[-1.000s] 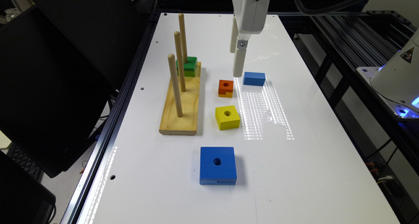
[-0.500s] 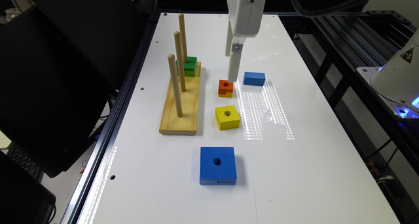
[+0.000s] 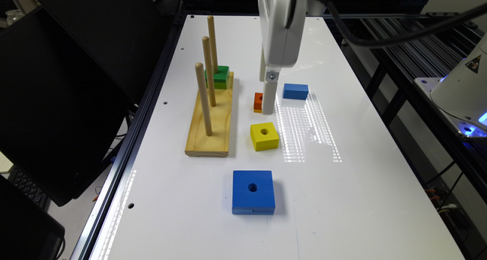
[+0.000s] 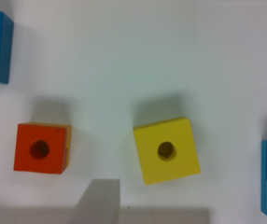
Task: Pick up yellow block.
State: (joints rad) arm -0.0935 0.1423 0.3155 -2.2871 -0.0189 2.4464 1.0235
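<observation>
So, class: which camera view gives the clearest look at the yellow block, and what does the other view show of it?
The wrist view: the yellow block is seen close from above, its square top and round hole sharp. In the exterior view the yellow block is smaller but unobstructed, between the orange block and the big blue block.

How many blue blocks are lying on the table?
2: a small blue block on the exterior view's right of the gripper, and a big blue holed block nearest the camera, below the yellow block.

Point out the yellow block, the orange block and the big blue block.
yellow block [image 3: 264, 135]: exterior view, top face.
orange block [image 4: 40, 147]: wrist view, top face beside the hole.
big blue block [image 3: 253, 191]: exterior view, top face.
</observation>
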